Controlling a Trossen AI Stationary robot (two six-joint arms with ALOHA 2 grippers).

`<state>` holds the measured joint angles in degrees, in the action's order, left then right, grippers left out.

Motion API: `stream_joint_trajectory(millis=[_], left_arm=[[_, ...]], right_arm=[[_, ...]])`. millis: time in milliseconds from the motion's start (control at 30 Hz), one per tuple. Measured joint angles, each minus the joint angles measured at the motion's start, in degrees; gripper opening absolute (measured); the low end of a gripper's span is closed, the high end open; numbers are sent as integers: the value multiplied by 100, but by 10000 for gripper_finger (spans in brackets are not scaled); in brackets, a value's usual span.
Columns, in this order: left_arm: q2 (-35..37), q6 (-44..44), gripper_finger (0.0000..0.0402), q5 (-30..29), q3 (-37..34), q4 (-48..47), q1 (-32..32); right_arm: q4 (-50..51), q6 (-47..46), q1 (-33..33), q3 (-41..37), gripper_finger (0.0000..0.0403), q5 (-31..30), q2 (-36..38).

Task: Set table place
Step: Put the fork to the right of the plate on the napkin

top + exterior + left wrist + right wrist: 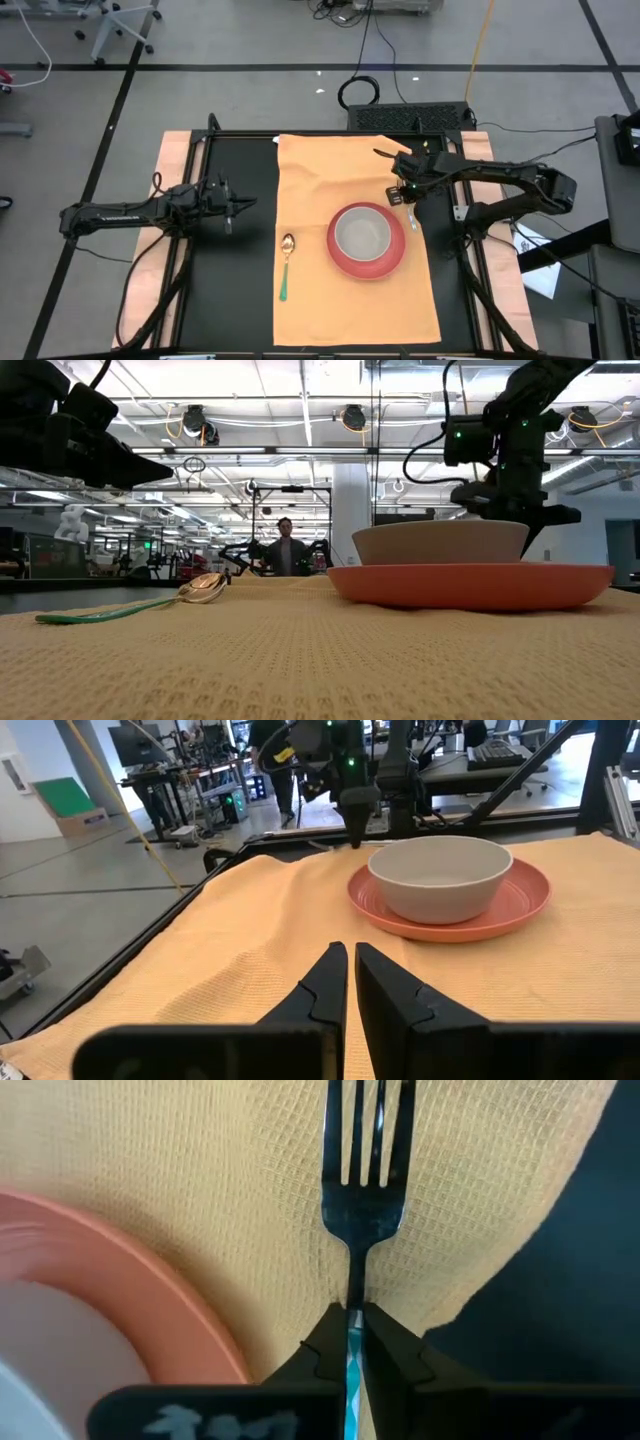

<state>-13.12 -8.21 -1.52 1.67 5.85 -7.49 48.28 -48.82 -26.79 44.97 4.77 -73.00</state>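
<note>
Right hand (354,1342) is pressed shut on a fork (360,1190) handle, tines lying on the mat (310,170) at its right edge, just beside the red plate (342,259) holding a bowl (362,233). Fork's long axis runs along that mat edge. Spoon (285,262) lies left of the plate. Left hand (232,206) is pressed together, empty, over bare desk (240,280) left of the mat, farther from the fork.

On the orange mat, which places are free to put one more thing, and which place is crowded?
Free: the mat beyond the spoon, and the near strip below the plate with its bowl. Crowded: the plate's right edge, where the right hand is shut on the fork. The left hand waits off the mat.
</note>
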Motion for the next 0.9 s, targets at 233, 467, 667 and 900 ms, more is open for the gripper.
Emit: stream_joint_trajectory(millis=[233,467,667,900], left_arm=[[2,20,31,4,0,32,0],[0,42,31,4,0,34,0],[1,46,31,4,0,22,0],[-1,59,31,7,0,-14,0]], right_arm=[[5,126,-79,4,5,-7,160],[93,301,-234,7,5,-13,161],[168,409,-256,8,14,-15,161],[280,453,-256,11,11,-17,161]])
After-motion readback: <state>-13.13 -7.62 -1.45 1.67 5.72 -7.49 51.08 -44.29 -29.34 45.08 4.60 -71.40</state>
